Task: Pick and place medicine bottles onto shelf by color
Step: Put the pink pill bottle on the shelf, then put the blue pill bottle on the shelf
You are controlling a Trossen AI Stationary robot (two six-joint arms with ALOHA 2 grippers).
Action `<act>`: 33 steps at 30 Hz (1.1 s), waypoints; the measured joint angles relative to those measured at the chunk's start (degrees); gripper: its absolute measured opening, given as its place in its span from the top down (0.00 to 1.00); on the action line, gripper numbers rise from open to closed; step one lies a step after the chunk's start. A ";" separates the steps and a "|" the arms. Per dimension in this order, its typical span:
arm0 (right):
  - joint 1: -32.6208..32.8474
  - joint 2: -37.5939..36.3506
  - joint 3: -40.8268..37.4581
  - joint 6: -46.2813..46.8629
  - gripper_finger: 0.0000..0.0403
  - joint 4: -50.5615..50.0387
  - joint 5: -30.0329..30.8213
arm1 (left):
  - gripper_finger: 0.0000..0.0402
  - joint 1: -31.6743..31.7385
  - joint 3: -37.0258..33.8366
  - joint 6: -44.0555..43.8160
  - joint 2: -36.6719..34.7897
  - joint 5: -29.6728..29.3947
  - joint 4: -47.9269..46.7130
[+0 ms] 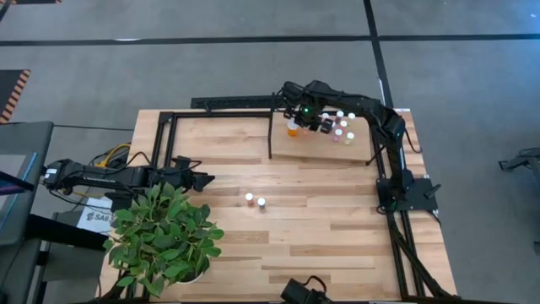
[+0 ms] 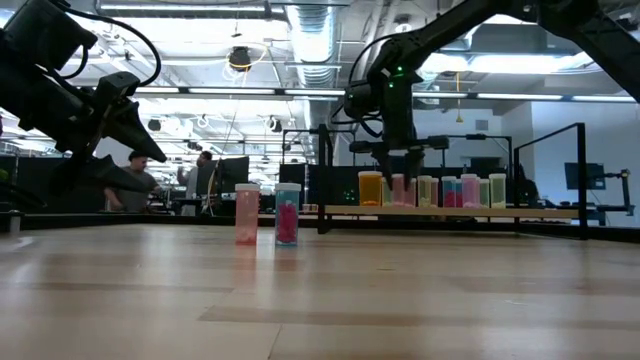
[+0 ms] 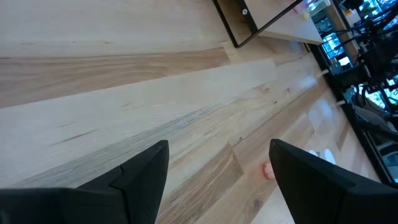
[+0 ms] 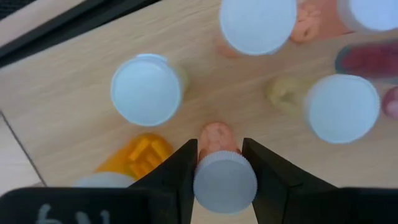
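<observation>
Pale wood of the shelf [image 4: 74, 143] lies straight below our right gripper [image 4: 221, 171], whose fingers clamp a peach-bodied vial [image 4: 224, 180] upright by its cap, near the shelf's left edge beside the orange bottle [image 1: 293, 128]. Our left gripper [image 1: 201, 180] waits open; two pink vials [image 1: 256, 201] stand mid-table, nearer it.

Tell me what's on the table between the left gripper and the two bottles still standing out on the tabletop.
Nothing: in the high view, only bare tabletop separates the open left gripper from the two bottles. The left wrist view shows the same empty planks.
</observation>
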 joint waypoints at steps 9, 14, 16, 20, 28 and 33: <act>0.46 0.00 0.00 -0.60 0.60 -0.05 0.11 | 0.34 -0.02 0.00 0.00 0.00 0.00 0.00; 0.46 0.00 0.00 -0.59 0.54 -0.18 0.84 | 0.34 -0.02 0.00 0.01 0.00 0.00 0.00; 0.44 0.00 0.00 -0.60 0.50 -0.42 1.16 | 0.34 -0.02 0.00 0.00 -0.02 0.00 0.00; 0.44 0.00 0.15 -0.59 0.43 -1.82 1.07 | 0.34 -0.01 0.00 0.01 0.00 0.00 0.00; 0.48 -0.07 3.93 -1.88 0.38 -6.39 0.49 | 0.34 0.00 0.00 0.00 0.00 0.00 0.00; 0.48 -0.07 5.65 -2.25 0.38 -7.36 1.18 | 0.34 0.00 0.00 0.01 -0.01 0.00 0.00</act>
